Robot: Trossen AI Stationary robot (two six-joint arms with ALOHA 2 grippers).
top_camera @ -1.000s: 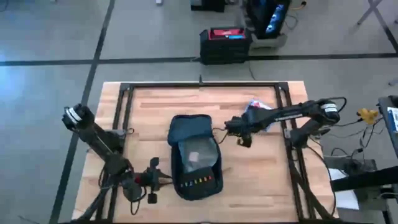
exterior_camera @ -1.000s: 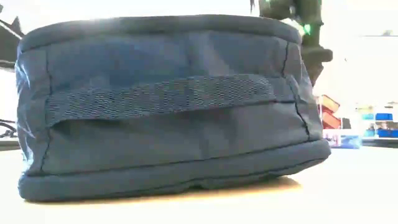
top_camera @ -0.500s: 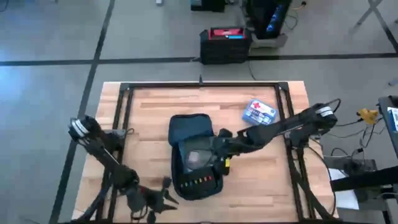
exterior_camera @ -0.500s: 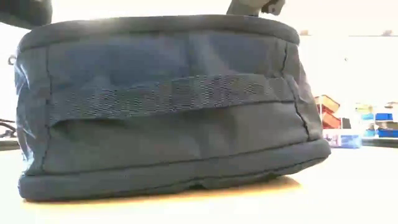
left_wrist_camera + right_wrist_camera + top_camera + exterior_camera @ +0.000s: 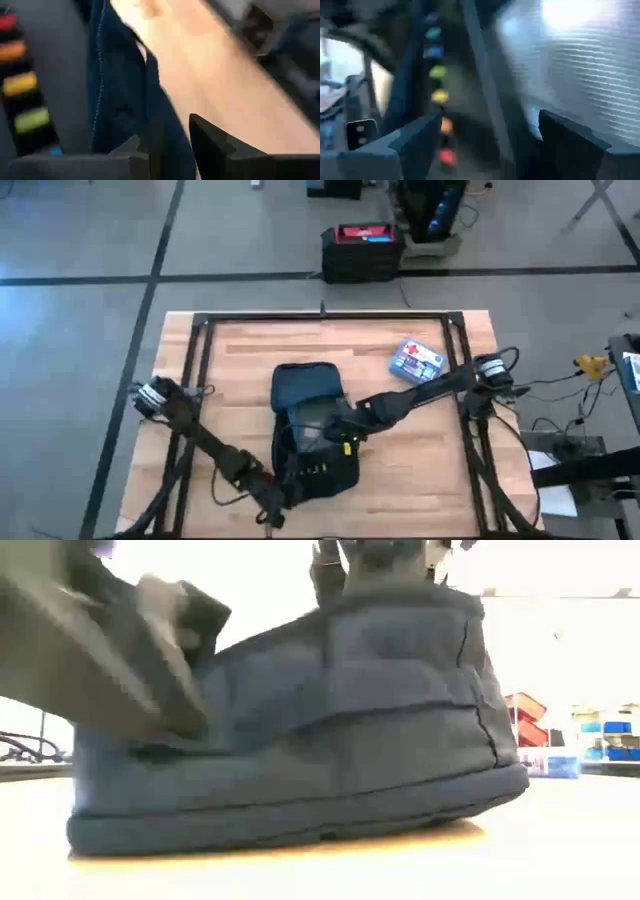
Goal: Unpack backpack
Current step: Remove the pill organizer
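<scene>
Backpack (image 5: 312, 430) lay unzipped, holding a clear pouch (image 5: 308, 432); right gripper (image 5: 330, 442) spread wide inside; left gripper (image 5: 283, 498) pinched its edge.

Backpack (image 5: 330, 750) fills the view, sitting on the pale tabletop (image 5: 560, 840), its near-left top edge pushed down. A dark arm (image 5: 100, 650) presses there, blurred; probably the left arm. Another claw (image 5: 375, 565) hangs over the bag's top rim. Shelves with coloured boxes (image 5: 600, 740) behind.
</scene>
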